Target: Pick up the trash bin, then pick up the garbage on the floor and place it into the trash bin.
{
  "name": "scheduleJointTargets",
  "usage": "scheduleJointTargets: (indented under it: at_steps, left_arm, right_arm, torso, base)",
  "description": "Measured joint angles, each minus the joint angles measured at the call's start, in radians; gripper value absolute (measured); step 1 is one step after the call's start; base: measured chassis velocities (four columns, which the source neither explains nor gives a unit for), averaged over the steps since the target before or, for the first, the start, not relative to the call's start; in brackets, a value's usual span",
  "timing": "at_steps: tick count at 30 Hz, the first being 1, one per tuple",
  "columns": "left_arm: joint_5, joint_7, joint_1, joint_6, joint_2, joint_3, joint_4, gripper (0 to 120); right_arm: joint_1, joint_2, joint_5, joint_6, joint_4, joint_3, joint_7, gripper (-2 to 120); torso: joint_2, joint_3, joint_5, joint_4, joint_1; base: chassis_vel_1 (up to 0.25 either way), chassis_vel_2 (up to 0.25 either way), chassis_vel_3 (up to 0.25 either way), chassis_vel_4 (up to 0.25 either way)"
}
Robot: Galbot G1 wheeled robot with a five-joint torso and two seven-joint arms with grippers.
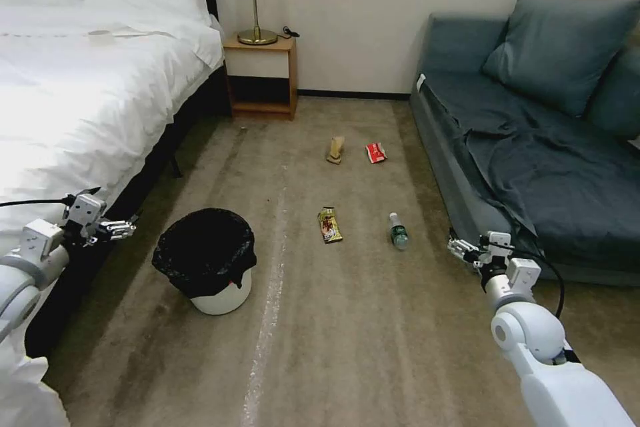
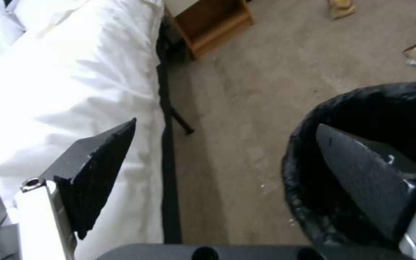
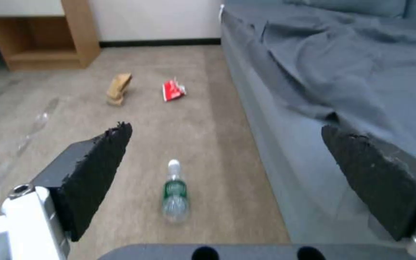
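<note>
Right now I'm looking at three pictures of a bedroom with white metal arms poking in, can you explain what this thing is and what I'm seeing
This is a wheeled robot with two arms, each ending in a two-fingered gripper. The wide picture comes from a camera on its head, looking down at the carpet. The other two come from cameras on its wrists, so the dark wedges in them are the gripper's own finger pads.

The left gripper is open beside the bed, near the trash bin, a white bin lined with a black bag. The right gripper is open too, by the sofa, and holds nothing.

On the floor lie four pieces of litter: a clear bottle, a yellow-brown wrapper, a crumpled paper bag and a red-and-white packet. None is in the bin yet.
</note>
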Motion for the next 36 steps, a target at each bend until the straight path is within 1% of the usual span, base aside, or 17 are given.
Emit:
scheduleJointTargets:
  at_steps: [2,5,6,10,12,14,16,17,19,20,21,25,27,31,32,34,36]
  left_arm:
    - [-0.008,0.004,-0.032,0.010,0.015,0.013,0.017,100]
    - [-0.011,0.004,-0.041,0.013,0.016,0.016,0.018,100]
    - [-0.019,0.004,-0.057,0.019,0.016,0.022,0.017,100]
    - [-0.029,0.003,-0.072,0.025,-0.002,0.032,0.003,100]
    - [-0.037,0.000,-0.066,0.034,-0.025,0.036,-0.025,100]
    - [-0.037,-0.001,-0.065,0.031,-0.032,0.035,-0.030,100]
    - [-0.065,-0.018,-0.065,0.014,-0.081,0.016,-0.060,100]
    - [-0.065,-0.018,-0.065,0.014,-0.081,0.016,-0.060,100]
    - [-0.092,-0.041,-0.077,0.011,-0.131,0.014,-0.081,100]
    - [-0.092,-0.041,-0.077,0.011,-0.131,0.014,-0.081,100]
    - [-0.094,-0.047,-0.077,0.010,-0.146,0.014,-0.096,100]
    - [-0.099,-0.050,-0.071,0.011,-0.157,0.011,-0.120,100]
    - [-0.121,-0.075,-0.076,0.025,-0.164,0.009,-0.147,100]
    - [-0.169,-0.106,-0.086,0.054,-0.172,0.016,-0.158,100]
    - [-0.197,-0.125,-0.096,0.072,-0.178,0.026,-0.154,100]
    - [-0.207,-0.137,-0.106,0.080,-0.183,0.034,-0.148,100]
    - [-0.236,-0.176,-0.143,0.126,-0.200,0.073,-0.123,100]
  right_arm:
    - [0.026,-0.006,0.009,-0.002,-0.018,-0.003,-0.002,100]
    - [0.030,-0.005,0.009,-0.002,-0.022,-0.008,-0.003,100]
    - [0.034,0.000,0.006,-0.002,-0.030,-0.017,-0.006,100]
    - [0.039,0.012,0.000,-0.001,-0.033,-0.029,-0.021,100]
    - [0.042,0.017,-0.004,0.017,-0.033,-0.030,-0.046,100]
    - [0.040,0.024,-0.004,0.023,-0.033,-0.023,-0.050,100]
    - [0.028,0.052,-0.001,0.035,-0.029,0.006,-0.049,100]
    - [0.028,0.052,-0.001,0.035,-0.029,0.006,-0.049,100]
    - [0.019,0.067,-0.013,0.042,-0.021,0.023,-0.047,100]
    - [0.019,0.067,-0.013,0.042,-0.021,0.023,-0.047,100]
    - [0.015,0.078,-0.016,0.042,-0.011,0.029,-0.042,100]
    - [0.014,0.085,-0.016,0.037,0.000,0.032,-0.029,100]
    - [0.015,0.090,-0.014,0.011,0.027,0.032,-0.003,100]
    - [0.004,0.094,0.001,-0.015,0.049,0.032,0.018,100]
    - [-0.003,0.094,0.002,-0.017,0.047,0.031,0.019,100]
    - [-0.006,0.094,0.000,-0.016,0.041,0.028,0.019,100]
    - [-0.011,0.087,-0.011,-0.012,0.025,0.015,0.016,100]
  torso:
    - [0.000,0.000,-0.0001,-0.0001,0.000]
    - [0.000,0.000,-0.0001,-0.0002,0.000]
    - [0.000,0.000,0.0002,-0.0004,0.000]
    - [0.000,0.000,0.0003,-0.0003,0.000]
    - [0.000,0.000,-0.0002,-0.0001,0.000]
    - [0.000,0.000,0.0000,-0.0001,0.000]
    - [0.000,0.000,0.0003,-0.0003,0.000]
    - [0.000,0.000,0.0003,-0.0003,0.000]
    - [0.000,0.000,-0.0003,-0.0003,0.000]
    - [0.000,0.000,-0.0003,-0.0003,0.000]
    - [0.000,0.000,-0.0002,-0.0004,0.000]
    - [0.000,0.000,0.0002,-0.0003,0.000]
    - [0.000,0.000,0.0002,-0.0001,0.000]
    - [0.000,0.000,0.0001,-0.0002,0.000]
    - [0.000,0.000,0.0001,-0.0002,0.000]
    - [0.000,0.000,0.0002,-0.0002,0.000]
    - [0.000,0.000,-0.0001,-0.0003,0.000]
  base:
    - [0.000,0.000,0.000,0.000]
    - [0.000,0.000,0.000,0.000]
    - [0.000,0.000,0.000,0.000]
    - [0.000,0.000,0.000,0.000]
    - [0.000,0.000,0.000,0.000]
    - [0.000,0.000,0.000,0.000]
    - [0.000,0.000,0.000,0.000]
    - [0.000,0.000,0.000,0.000]
    - [0.000,0.000,0.000,0.000]
    - [0.000,0.000,0.000,0.000]
    - [0.000,0.000,0.000,0.000]
    - [0.000,0.000,0.000,0.000]
    - [0.000,0.000,0.000,0.000]
    - [0.000,0.000,0.000,0.000]
    - [0.000,0.000,0.000,0.000]
    - [0.000,0.000,0.000,0.000]
    - [0.000,0.000,0.000,0.000]
